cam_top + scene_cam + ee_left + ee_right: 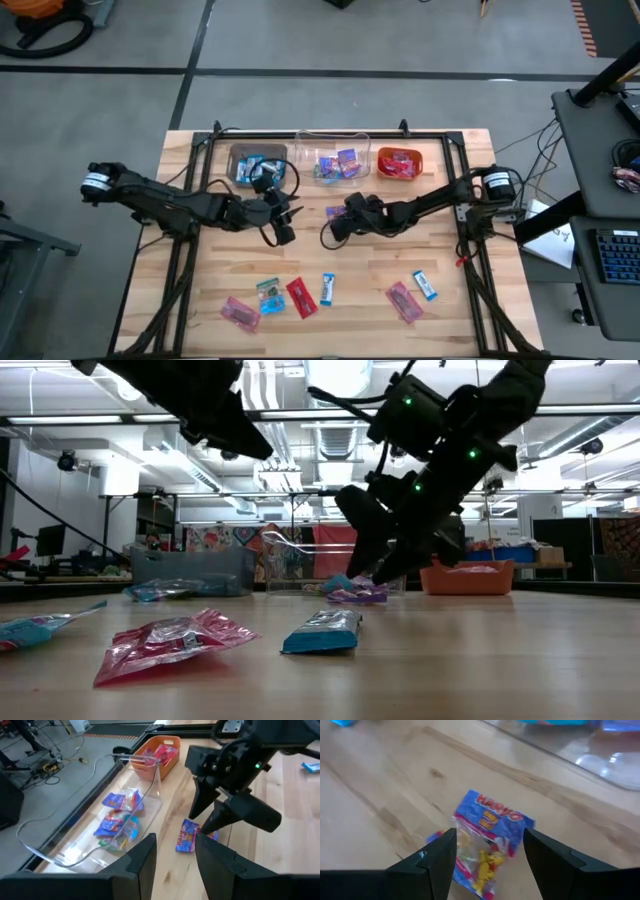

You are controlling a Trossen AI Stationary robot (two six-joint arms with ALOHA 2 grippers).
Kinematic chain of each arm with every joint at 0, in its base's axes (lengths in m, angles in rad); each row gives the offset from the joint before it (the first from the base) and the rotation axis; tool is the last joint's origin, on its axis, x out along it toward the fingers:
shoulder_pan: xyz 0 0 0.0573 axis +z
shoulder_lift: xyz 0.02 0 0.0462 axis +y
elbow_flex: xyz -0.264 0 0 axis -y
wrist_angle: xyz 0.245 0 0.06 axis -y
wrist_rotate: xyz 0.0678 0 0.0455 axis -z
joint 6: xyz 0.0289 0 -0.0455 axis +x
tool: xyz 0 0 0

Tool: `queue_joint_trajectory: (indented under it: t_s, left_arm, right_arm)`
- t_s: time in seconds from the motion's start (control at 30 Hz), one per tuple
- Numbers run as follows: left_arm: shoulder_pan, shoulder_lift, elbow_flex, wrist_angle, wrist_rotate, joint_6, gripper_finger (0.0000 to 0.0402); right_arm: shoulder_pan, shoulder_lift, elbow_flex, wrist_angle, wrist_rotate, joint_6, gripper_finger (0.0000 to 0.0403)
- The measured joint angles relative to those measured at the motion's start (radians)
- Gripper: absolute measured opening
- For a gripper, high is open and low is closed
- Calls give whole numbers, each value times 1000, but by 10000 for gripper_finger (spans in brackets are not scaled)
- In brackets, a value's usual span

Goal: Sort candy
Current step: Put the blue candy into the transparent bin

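In the high view we see the left gripper (283, 222) near the table's middle, below the grey bin (259, 163), its fingers (142, 865) apart and empty. Just to its right, the right gripper (335, 226) hangs over a blue multicolour candy (487, 837) lying on the wood before the clear bin (332, 158), fingers (437, 857) spread either side of it. More candy (300, 297) lies scattered along the near edge

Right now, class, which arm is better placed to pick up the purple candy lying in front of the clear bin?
The right. Its open claw straddles the purple candy; the left claw hangs off to one side.
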Motion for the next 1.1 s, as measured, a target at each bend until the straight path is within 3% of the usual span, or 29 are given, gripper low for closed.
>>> queue_joint_trajectory:
  t_s: [0.17, 0.5, 1.1]
  left_arm:
    - [0, 4, -37, 72, -2, -3, 119]
    - [0, 4, -50, 106, -9, 0, 119]
    - [0, 8, -81, 178, -8, 8, 119]
  right_arm:
    - [0, -1, 41, -117, 26, 11, 202]
    - [0, -2, 41, -114, 27, 22, 157]
    - [2, 127, 42, -6, 62, 33, 140]
